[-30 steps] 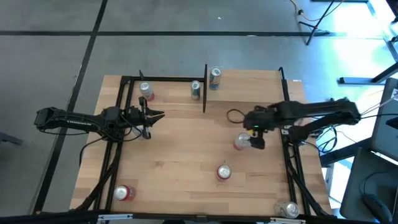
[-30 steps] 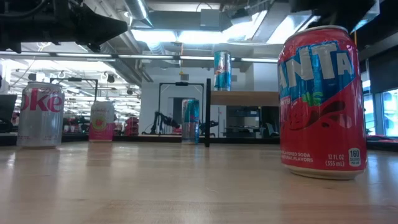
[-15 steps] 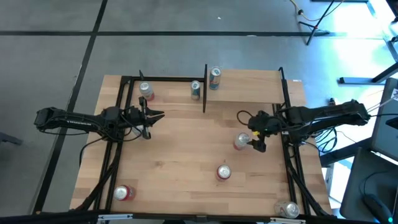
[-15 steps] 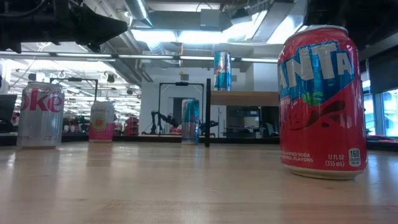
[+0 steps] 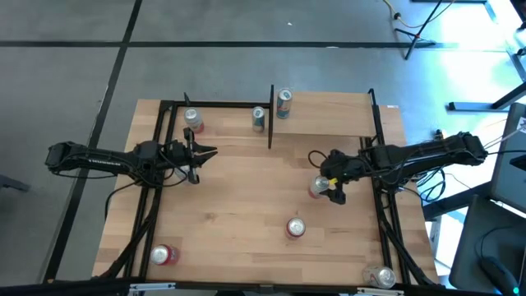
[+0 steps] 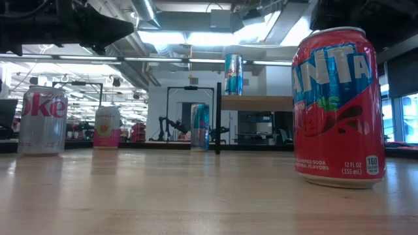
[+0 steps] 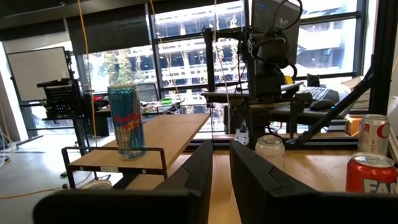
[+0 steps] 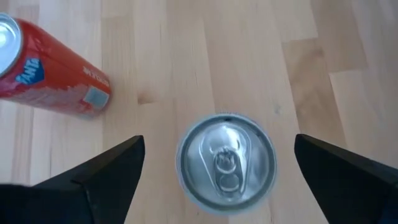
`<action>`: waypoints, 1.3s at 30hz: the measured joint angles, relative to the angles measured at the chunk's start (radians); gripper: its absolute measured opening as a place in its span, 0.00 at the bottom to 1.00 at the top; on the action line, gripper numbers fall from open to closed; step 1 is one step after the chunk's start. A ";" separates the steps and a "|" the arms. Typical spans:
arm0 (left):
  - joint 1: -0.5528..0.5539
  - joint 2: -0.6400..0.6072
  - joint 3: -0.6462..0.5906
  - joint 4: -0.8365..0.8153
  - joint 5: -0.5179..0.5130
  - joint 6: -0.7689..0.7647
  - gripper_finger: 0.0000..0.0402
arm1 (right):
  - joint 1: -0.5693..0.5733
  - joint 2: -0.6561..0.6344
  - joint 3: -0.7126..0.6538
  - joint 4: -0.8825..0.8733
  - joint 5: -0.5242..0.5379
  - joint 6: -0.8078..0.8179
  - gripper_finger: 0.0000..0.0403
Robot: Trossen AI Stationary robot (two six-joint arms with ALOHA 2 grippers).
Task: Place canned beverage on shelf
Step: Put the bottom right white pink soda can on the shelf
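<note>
Right gripper: right gripper (image 5: 332,182) hangs directly over the silver-topped aluminium can (image 8: 226,163), fingers spread wide on either side of its lid, nothing held; the straddle looks set for a top-down grasp.
Target can: stands upright on the light-wood tabletop (image 5: 238,205), right of centre, well apart from the shelf.
Shelf: small raised light-wood board with black metal posts (image 5: 329,115) at the far edge; one tall blue can (image 5: 283,103) already stands on it.
Left gripper: left gripper (image 5: 197,155) waits over the table's left side, fingers slightly parted, empty.
Nearby: red Fanta can (image 8: 53,65) stands just beside the target, clear of the fingers.
Step, judged: descend, then close on the can.
</note>
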 joint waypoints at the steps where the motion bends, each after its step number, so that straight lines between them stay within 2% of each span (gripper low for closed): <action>1: 0.000 0.000 0.000 0.001 0.000 0.000 0.12 | 0.000 0.000 -0.004 0.011 0.001 0.000 0.98; 21: 0.000 0.000 0.000 0.000 0.000 0.001 0.12 | -0.001 0.006 -0.185 0.203 0.012 0.029 0.97; 24: 0.000 0.000 0.000 0.000 0.000 0.001 0.12 | -0.001 0.011 -0.185 0.205 0.027 0.033 0.90; 29: 0.000 0.000 0.000 0.000 0.000 0.001 0.12 | 0.000 0.010 -0.183 0.207 0.041 0.028 0.65; 34: 0.000 0.000 0.000 0.000 0.000 0.001 0.12 | -0.001 0.011 -0.136 0.159 0.042 -0.003 0.64; 39: 0.000 0.000 0.000 0.000 0.000 0.001 0.12 | -0.001 0.010 0.002 0.031 0.048 -0.033 0.64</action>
